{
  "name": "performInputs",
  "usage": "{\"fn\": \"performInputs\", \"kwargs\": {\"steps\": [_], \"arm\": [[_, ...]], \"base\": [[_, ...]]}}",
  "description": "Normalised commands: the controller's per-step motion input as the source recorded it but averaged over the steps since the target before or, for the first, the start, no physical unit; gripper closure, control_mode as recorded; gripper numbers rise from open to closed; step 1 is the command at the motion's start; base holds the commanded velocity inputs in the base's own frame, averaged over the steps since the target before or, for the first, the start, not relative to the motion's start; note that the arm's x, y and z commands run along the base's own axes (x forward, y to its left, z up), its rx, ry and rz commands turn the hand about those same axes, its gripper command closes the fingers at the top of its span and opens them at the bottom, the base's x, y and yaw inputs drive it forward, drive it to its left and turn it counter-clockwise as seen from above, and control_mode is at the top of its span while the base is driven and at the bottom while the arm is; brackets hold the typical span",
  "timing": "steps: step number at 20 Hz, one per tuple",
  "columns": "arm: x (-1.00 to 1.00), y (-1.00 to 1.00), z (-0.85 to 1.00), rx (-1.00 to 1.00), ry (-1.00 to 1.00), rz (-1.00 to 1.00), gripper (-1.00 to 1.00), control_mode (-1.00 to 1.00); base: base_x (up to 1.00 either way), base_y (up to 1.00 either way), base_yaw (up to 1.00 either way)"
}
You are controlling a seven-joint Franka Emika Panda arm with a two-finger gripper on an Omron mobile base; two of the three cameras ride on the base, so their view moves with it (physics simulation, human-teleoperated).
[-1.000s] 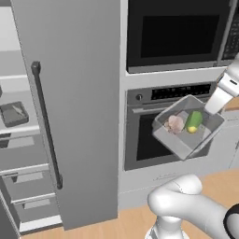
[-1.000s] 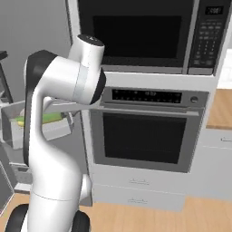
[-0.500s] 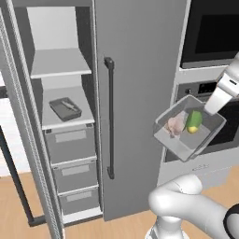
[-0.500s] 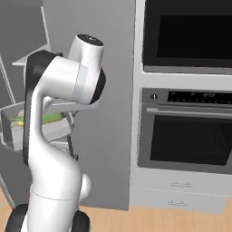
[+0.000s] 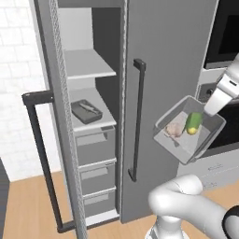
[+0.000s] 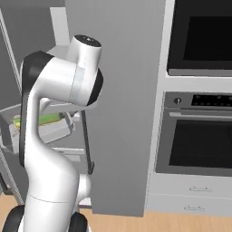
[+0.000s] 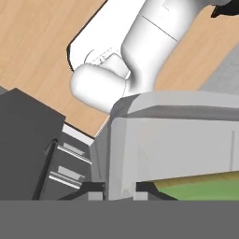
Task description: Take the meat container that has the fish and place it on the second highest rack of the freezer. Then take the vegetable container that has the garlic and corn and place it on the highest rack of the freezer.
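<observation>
At the far left of the left base view we see the freezer (image 5: 168, 56) with its door swung open toward us, the door's long black bar handle (image 5: 44, 163) standing in front of the white brick wall. Inside, the highest rack (image 5: 88, 64) is a bare pale shelf. On the shelf just below it lies the meat container (image 5: 86, 111), a dark shallow tray with the slim silvery fish (image 5: 88, 108) in it. Under that shelf sit three grey drawers (image 5: 95, 172), stacked one above another. To the right comes the closed grey panel with a second black bar handle (image 5: 137, 119).

Further right, in front of that panel and the black oven (image 5: 228, 126), we hold the vegetable container (image 5: 189, 135) up in the air, tilted so its open face turns toward the camera. The pale garlic (image 5: 175, 130) rests near the tray's middle, and the green corn (image 5: 192, 123) lies just beside it on the right, its yellow end pointing down. Our pincer (image 5: 208, 110) is nearly closed, clamped on the tray's upper right rim.

In the right base view the tray (image 6: 47, 129) shows at the left, partly behind the arm. In the hand view we see the tray's light-grey wall (image 7: 172, 140) close up, with a strip of green husk (image 7: 205, 190) below it.
</observation>
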Motion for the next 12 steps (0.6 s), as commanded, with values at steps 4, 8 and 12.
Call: {"fn": "performInputs", "kwargs": {"steps": [4, 8, 12], "arm": [[0.00, 0.00, 0.00, 0.00, 0.00, 0.00, 1.00, 1.00], [0.00, 0.00, 0.00, 0.00, 0.00, 0.00, 1.00, 1.00], [0.00, 0.00, 0.00, 0.00, 0.00, 0.00, 1.00, 1.00]], "base": [[0.22, 0.49, -0.14], [-0.45, 0.83, -0.11], [-0.04, 0.26, -0.08]]}}
